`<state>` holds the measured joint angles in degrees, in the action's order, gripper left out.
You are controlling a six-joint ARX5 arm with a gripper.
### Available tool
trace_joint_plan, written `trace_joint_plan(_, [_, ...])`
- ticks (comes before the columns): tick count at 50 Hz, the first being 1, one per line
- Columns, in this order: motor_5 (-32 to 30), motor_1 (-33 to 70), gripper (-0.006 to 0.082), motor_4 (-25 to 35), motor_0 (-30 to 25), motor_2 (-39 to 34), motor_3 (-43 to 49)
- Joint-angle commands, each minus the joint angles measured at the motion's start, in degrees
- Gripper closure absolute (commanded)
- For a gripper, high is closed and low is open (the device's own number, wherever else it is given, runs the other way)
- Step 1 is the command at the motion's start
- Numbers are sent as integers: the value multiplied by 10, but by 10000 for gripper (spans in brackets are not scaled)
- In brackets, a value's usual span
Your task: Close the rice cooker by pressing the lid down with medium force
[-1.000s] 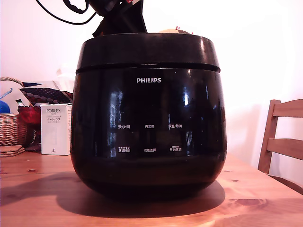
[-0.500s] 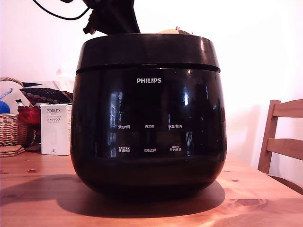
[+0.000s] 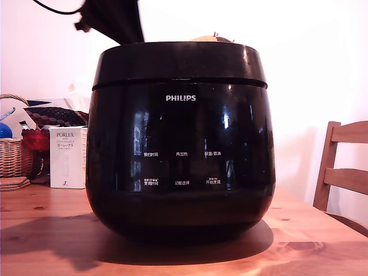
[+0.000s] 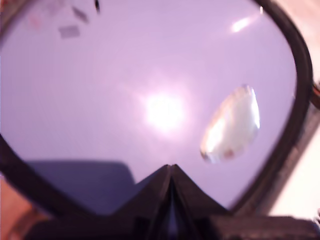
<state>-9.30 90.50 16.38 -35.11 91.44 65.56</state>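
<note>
Arm has shifted toward the exterior view's left over the last second; a moment ago it was right over the back of the lid (image 3: 179, 62), now it's over the lid's left side, a dark blurred piece at the top edge. Lid itself hasn't budged: sits flat on the rice cooker (image 3: 180, 155), seam line even all the way across the front. Reads to me as press not done yet and the arm still over the lid, so the task is probably unfinished, and a latch click can't be confirmed from here.

Wrist view: hand (image 4: 170, 170) has its two dark fingertips meeting in a point, no gap visible, nothing between them. It hovers above the glossy lid top, apparently clear of it, but the shot is blurred so I can't rule out light contact.

Cooker stands mid-surface (image 3: 322, 247), front lettering facing the exterior camera, a white box (image 3: 66, 156) and a wicker basket (image 3: 10, 155) behind it on that view's left, a wooden chair (image 3: 345, 167) on its right.
</note>
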Motion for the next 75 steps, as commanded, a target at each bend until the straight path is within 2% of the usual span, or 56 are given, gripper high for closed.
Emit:
trace_joint_plan(1, [-1, 47, 791, -14, -1, -49, 38])
trace_joint_plan(17, [-1, 46, 791, -10, -18, -49, 60])
trace_joint_plan(26, [1, 46, 791, -10, -30, -57, 32])
trace_joint_plan(41, [1, 46, 791, -10, -32, -122, 0])
trace_joint_plan(61, [0, 41, 791, -1, -32, -123, -29])
trace_joint_plan(75, [14, -27, 791, 12, -31, -123, -95])
